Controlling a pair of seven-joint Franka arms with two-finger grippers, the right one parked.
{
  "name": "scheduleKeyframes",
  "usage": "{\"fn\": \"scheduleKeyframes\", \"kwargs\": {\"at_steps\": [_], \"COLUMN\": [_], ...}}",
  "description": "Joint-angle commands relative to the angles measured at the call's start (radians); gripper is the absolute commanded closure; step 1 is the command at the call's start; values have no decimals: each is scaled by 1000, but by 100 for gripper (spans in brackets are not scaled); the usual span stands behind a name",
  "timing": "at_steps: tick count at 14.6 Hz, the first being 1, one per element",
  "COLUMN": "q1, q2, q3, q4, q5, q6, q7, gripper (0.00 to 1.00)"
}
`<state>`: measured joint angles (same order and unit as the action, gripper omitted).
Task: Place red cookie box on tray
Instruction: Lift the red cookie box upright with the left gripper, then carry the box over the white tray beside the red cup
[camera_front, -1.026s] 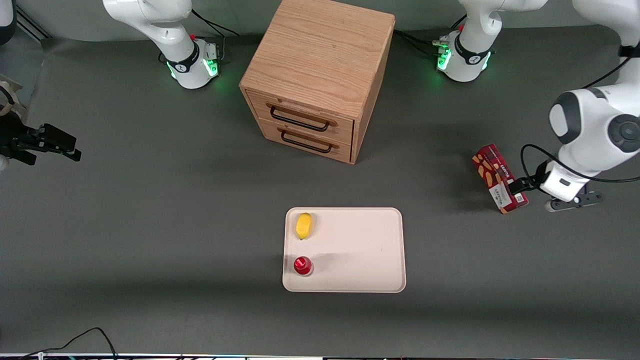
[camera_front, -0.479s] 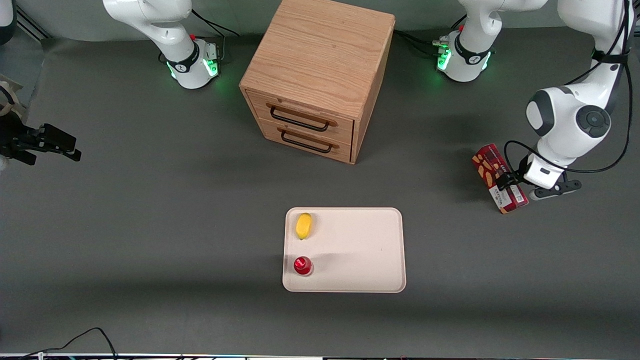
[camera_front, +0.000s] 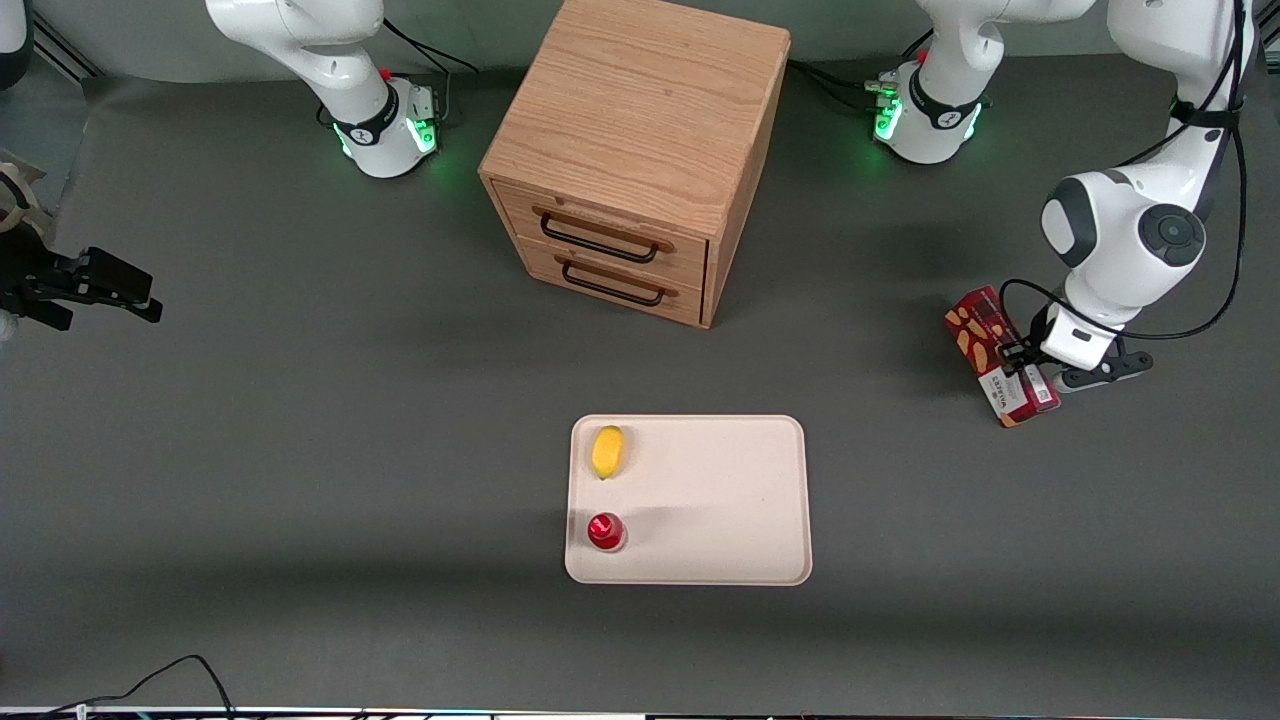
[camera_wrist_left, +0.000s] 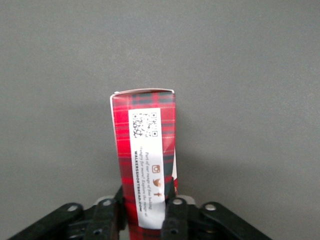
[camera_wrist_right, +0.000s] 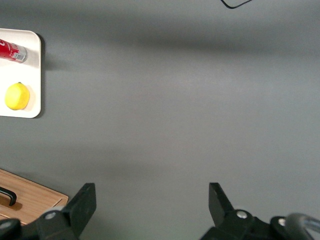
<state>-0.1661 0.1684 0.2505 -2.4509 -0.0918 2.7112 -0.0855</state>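
Red tartan card, thin and stiff, makes up the red cookie box (camera_front: 996, 356), which stands on one long narrow edge on the grey table (camera_front: 300, 420), well toward the working arm's end and well apart from the tray (camera_front: 720, 500); I judge it light, rigid along its length but easy to dent across its broad faces, with smooth printed card that could slide under a weak pinch; the sensible hold is across its thin width, near the middle of its length, so it does not swing; my gripper (camera_wrist_left: 142, 220) sits at the box's upper edge, with one finger (camera_wrist_left: 107, 217) against one broad face and the other against the opposite face, closed down to the box's thickness and apparently pinching it; the white label panel with its printed code faces my wrist camera; the box appears to rest on the table, not yet lifted; on the cream tray lie a lemon (camera_front: 607, 451) and a small red-capped item (camera_front: 605, 531), leaving bare space beside them; a wooden drawer cabinet (camera_front: 640, 150) stands farther from the front camera than the tray.
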Motion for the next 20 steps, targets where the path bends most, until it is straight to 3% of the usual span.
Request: {"fn": "scheduleKeyframes", "kwargs": {"at_steps": [1,7,9,13,17,20], "q1": [-20,-21,-21,-32,-33,-36], "q2": [-41,-139,-158,-127,-95,-40], "q3": [3,3,0,-8,-40,-149], "q4": [15,329,476,820,892,912], "q5": [-14,27,66,67,64,55], "q6": [-36,-580,-779,-1147,-1200,-1151], "q7": [4,12,18,23,1,-150], "gripper": [100,100,100,100,100,100]}}
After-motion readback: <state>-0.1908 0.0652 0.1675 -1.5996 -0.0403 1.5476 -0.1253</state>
